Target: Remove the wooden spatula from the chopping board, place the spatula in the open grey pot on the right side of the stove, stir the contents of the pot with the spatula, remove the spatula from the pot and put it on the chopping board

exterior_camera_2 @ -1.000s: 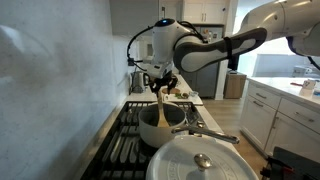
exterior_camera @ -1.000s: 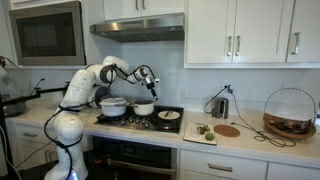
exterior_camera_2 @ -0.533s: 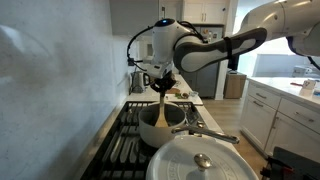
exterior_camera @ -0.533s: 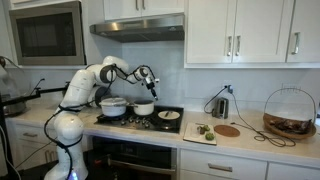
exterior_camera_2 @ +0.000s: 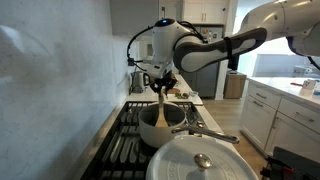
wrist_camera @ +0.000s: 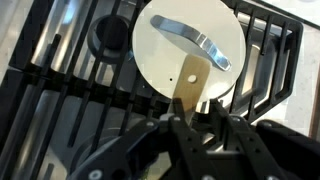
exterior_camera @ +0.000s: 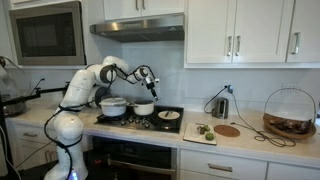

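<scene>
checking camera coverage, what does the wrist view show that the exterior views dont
Clear only in the wrist view: a curved silvery piece just beyond the wooden spatula tip. Only the exterior views: the arm, microwave, chopping board and big white lid. Both: the wooden spatula at the hand, above the stove grates.
</scene>
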Motion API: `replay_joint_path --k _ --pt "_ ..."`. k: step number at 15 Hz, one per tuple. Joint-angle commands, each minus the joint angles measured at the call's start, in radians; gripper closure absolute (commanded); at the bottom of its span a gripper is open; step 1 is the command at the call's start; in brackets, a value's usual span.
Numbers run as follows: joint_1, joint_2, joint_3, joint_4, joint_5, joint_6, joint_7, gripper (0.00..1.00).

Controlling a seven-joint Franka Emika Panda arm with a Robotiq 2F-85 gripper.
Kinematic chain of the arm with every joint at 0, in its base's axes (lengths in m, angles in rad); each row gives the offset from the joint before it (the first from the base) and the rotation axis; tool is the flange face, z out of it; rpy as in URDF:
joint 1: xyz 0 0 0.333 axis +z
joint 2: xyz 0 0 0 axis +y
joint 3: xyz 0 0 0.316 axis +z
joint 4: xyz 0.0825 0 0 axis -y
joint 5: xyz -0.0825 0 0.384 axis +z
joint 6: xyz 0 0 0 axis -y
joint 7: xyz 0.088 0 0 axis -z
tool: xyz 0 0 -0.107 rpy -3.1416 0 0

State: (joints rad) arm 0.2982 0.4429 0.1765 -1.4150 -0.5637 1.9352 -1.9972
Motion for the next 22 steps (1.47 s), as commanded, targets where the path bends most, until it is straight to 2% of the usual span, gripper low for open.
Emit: replay_joint_path --k 1,5,6,12,22 --pt "0.002 -0.014 0.001 -0.009 0.008 -0.014 0.008 0.35" --pt "0.003 -0.007 -0.001 -0.008 0.002 -0.003 0.018 0.05" --pt "0.003 -0.004 -0.002 -0.006 0.003 0.000 0.021 0.01" --pt "0.005 0.009 0.000 0.000 0.003 0.010 0.024 0.00" --pt "0.017 0.050 -0.004 0.021 -0.005 0.095 0.038 0.00"
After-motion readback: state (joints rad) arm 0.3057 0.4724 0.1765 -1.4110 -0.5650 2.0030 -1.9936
